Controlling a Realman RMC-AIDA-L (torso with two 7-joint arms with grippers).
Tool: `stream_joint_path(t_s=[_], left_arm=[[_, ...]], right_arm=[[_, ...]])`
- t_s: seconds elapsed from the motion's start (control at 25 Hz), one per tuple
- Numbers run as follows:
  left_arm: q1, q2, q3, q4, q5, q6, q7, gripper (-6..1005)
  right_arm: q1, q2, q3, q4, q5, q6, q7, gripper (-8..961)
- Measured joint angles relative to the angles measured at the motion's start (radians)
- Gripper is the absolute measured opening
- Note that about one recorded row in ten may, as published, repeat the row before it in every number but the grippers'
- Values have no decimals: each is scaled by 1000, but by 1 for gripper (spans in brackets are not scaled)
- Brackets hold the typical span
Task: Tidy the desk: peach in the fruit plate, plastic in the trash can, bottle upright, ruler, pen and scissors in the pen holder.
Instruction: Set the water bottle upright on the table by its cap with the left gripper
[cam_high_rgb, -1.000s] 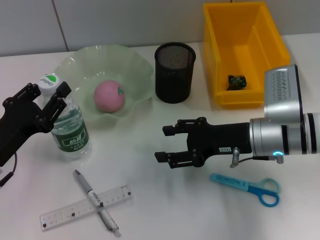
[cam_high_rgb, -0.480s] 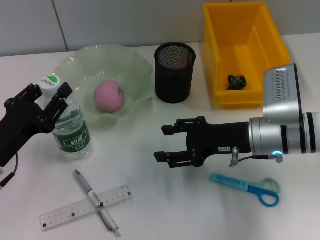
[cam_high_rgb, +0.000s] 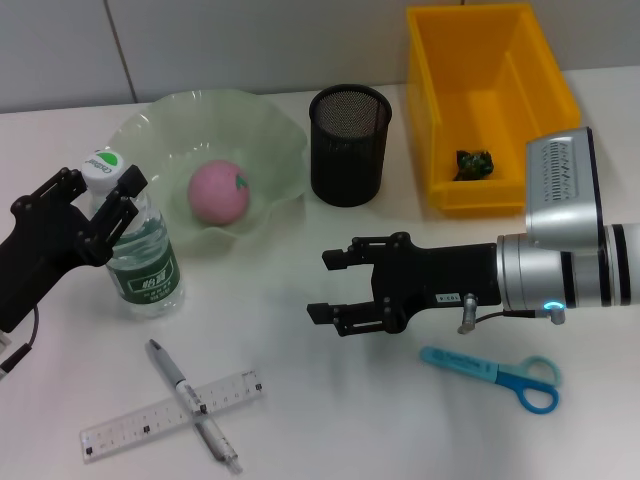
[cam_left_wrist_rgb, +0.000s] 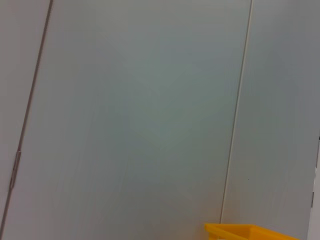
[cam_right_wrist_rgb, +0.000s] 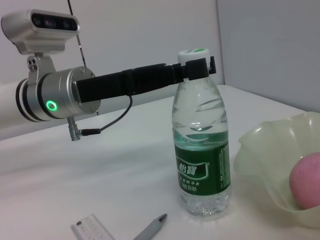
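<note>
The water bottle stands upright left of the fruit plate, and my left gripper straddles its neck under the white cap, fingers closed on it. The right wrist view shows the bottle and that left gripper at its cap. The peach lies in the plate. Crumpled plastic sits in the yellow trash can. The pen lies across the ruler near the front edge. Blue scissors lie front right. My right gripper hovers open mid-table, holding nothing.
The black mesh pen holder stands between the plate and the trash can. The right wrist view also catches the plate, the peach, the ruler's end and the pen tip. The left wrist view shows wall and the trash can's rim.
The left gripper and bottle top have shifted very slightly to the right. The right arm has not moved.
</note>
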Motion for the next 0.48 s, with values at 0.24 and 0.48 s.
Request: stream_joint_path(t_s=[0.24,0.48], left_arm=[[-1,0,0,0,0,0,0,507],[-3,-1,0,0,0,-2,5,511]], right_arm=[[0,0,0,0,0,1,-1,740],[0,1,0,0,0,2,-3,740]])
